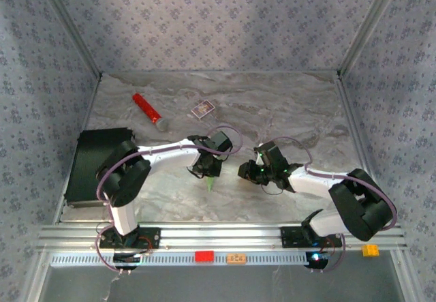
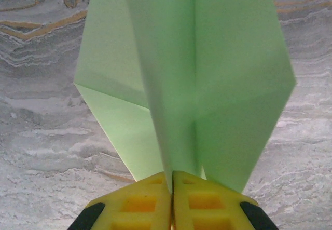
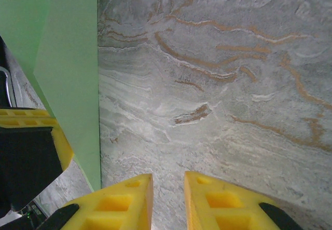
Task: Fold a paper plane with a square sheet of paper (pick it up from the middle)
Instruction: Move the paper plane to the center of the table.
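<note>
The pale green sheet of paper [image 2: 207, 74] is folded into a pointed plane shape with a centre ridge and side flaps. My left gripper [image 2: 171, 180] is shut on its centre fold and holds it above the marbled table. In the top view the paper [image 1: 212, 183] hangs point-down under the left gripper [image 1: 204, 169] near the table's middle. My right gripper [image 1: 244, 171] hovers just to its right. In the right wrist view the right gripper [image 3: 168, 188] is slightly open with nothing between its fingers, and the paper [image 3: 67, 74] stands at its left, apart from them.
A red cylinder [image 1: 147, 110] and a small purple-and-white card box [image 1: 202, 109] lie at the back of the table. A black box [image 1: 92, 165] sits along the left side. Patterned walls close in three sides, and an aluminium rail [image 1: 225, 236] runs along the near edge.
</note>
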{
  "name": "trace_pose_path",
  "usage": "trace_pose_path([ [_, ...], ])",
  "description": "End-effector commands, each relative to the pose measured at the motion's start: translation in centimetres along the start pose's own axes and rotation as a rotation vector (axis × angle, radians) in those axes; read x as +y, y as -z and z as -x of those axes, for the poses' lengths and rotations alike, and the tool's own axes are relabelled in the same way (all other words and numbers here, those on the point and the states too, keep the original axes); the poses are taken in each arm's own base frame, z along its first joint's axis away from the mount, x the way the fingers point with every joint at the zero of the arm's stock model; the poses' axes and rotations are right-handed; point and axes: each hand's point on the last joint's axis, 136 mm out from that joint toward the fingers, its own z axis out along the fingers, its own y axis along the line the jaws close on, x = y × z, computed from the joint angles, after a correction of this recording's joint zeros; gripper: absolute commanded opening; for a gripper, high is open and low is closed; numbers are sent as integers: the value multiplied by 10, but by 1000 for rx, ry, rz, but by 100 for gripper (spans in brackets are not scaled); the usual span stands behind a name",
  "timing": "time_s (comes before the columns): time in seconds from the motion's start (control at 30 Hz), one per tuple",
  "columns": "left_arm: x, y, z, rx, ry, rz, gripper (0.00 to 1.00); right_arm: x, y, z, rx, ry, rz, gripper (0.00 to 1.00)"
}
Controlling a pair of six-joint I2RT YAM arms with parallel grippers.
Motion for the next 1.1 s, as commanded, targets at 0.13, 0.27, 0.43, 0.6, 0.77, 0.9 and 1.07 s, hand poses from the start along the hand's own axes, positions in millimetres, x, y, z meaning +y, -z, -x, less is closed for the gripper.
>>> trace_pose_path([
  [0.13,5,10,0,-6,7,37,6,5,0,4,-14,5,7,25],
  [0.27,10,14,0,-6,7,63,5,7,0,4,-15,5,12,25],
  [0.43,8,15,0,-11,9,56,5,9,1,4,-15,6,15,25],
  [0.6,5,16,0,-13,9,42,7,9,1,5,-18,6,15,25],
  [0.77,1,17,2,-23,7,26,9,9,1,5,-19,8,18,25],
  [0.9,0,16,1,-19,2,22,11,9,1,5,-21,9,17,25],
  [1.07,-2,14,-2,-7,3,9,13,8,1,4,-18,7,15,25],
])
